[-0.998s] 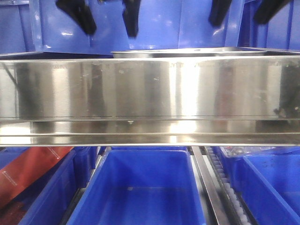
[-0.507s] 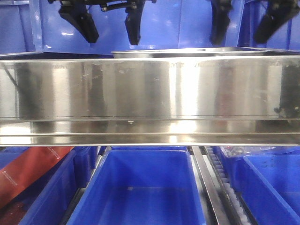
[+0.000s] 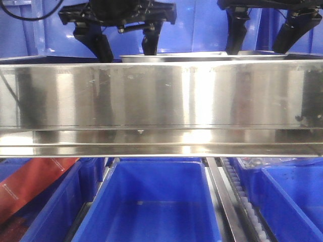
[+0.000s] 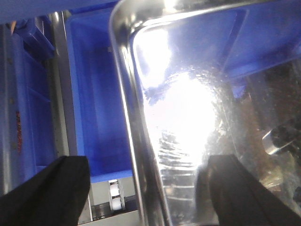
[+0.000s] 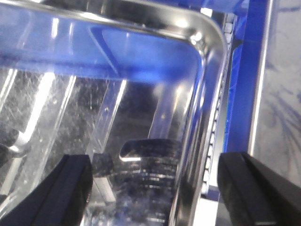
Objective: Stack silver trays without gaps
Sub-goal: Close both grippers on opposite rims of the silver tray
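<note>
Straddling the tray (image 3: 202, 56) at 12 o'clock behind the rail (image 3: 161, 96): left gripper (image 3: 125, 48) at its 9 o'clock rim, right gripper (image 3: 260, 43) at 3 o'clock, jaws spread wide, holding nothing. Looks early: no grip yet, lift and stacking all to come.

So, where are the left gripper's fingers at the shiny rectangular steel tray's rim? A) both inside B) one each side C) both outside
B: the left gripper straddles the rim of the shiny rectangular steel tray, one finger inside, one over the blue plastic bin.
</note>
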